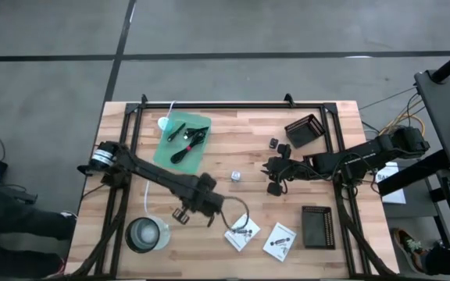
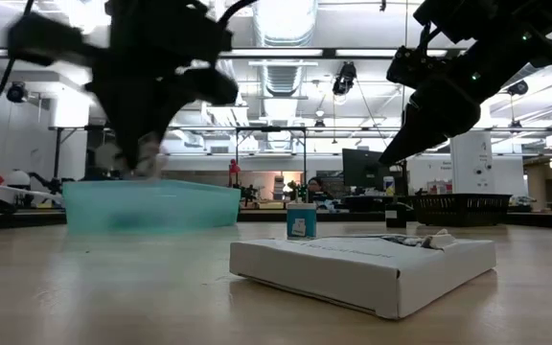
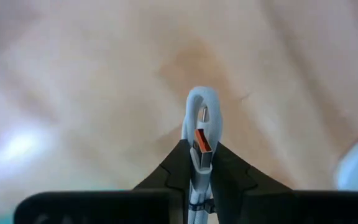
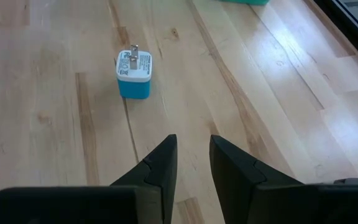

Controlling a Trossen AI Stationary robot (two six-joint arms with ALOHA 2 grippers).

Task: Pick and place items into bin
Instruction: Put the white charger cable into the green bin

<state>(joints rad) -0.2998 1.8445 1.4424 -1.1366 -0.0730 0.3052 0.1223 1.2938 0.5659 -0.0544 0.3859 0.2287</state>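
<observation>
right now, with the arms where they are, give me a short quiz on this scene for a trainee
1. True or false: the right pincer is gripping the blue-and-white charger cube.
2. What is clamped in the left pincer? A) a white packet B) a white USB plug C) a black tray
3. Fill in: the black cables lie inside the teal ____.

Key: 1 false, it is open with the cube lying apart ahead of it; 2 B; 3 bin.
</observation>
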